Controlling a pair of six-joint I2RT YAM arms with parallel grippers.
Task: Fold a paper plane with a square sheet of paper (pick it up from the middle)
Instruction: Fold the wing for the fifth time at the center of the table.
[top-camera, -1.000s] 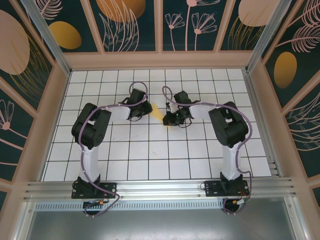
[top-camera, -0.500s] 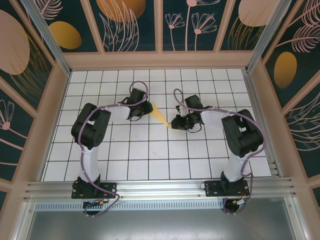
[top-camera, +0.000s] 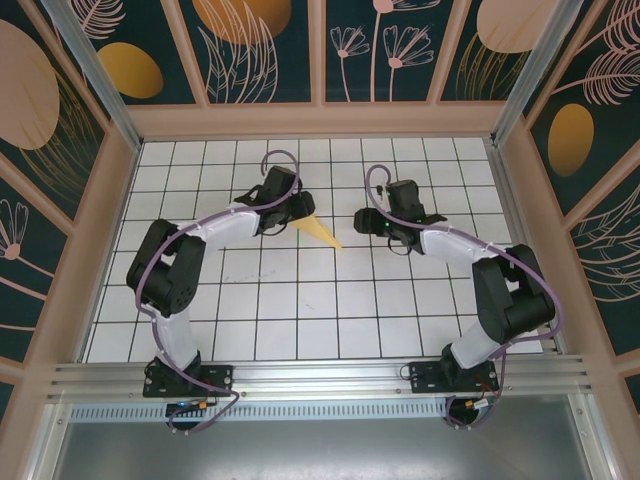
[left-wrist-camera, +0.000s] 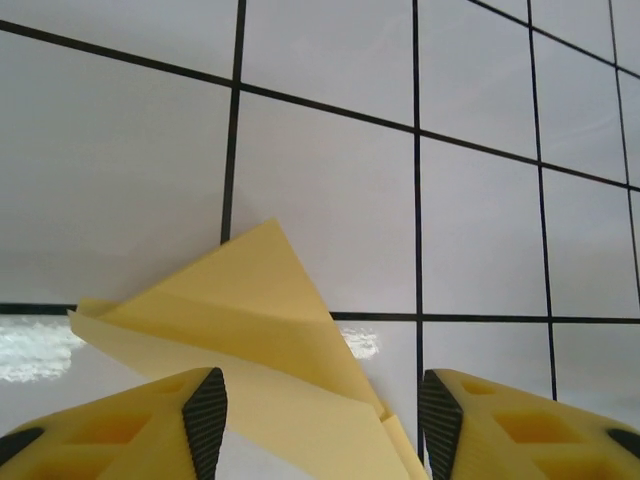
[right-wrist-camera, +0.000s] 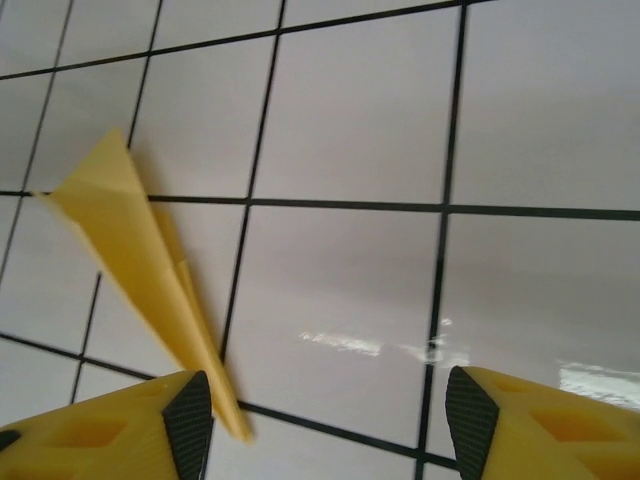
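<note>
A: On the desk (top-camera: 300, 300), between the two arms, the paper plane (top-camera: 320, 233) was found lying on the white tiles.

B: Orientation?

A: From the top view, the wide tail end was seen just beside the left gripper (top-camera: 300, 214). The sharp tip was pointed toward the near right, short of the right gripper (top-camera: 363, 222).

B: Left gripper state?

A: Released. In the left wrist view its yellow fingers (left-wrist-camera: 205, 415) were seen spread well apart. The plane's narrow part was seen running between them, close to the right finger. No clamping was observed. The paper was partly covered by the left finger at the bottom edge, so contact there could not be confirmed.

B: Right gripper?

A: Also released. In the right wrist view both black pads (right-wrist-camera: 188, 410) were seen wide apart, with the plane's tip, bare tile and black grid lines (right-wrist-camera: 440, 250) between them. Nothing was held. The plane was seen off to the left of that view, lying diagonally, its tip ending just beside the left finger. Whether the tip was touched could not be told.

B: Plane condition?

A: Folded layers were visible along its length, and one crease ridge was seen running from tail to tip. One tail corner was seen pointing away from the left wrist camera, across a grid line. Glare patches were noted on the tiles near both grippers.
</note>
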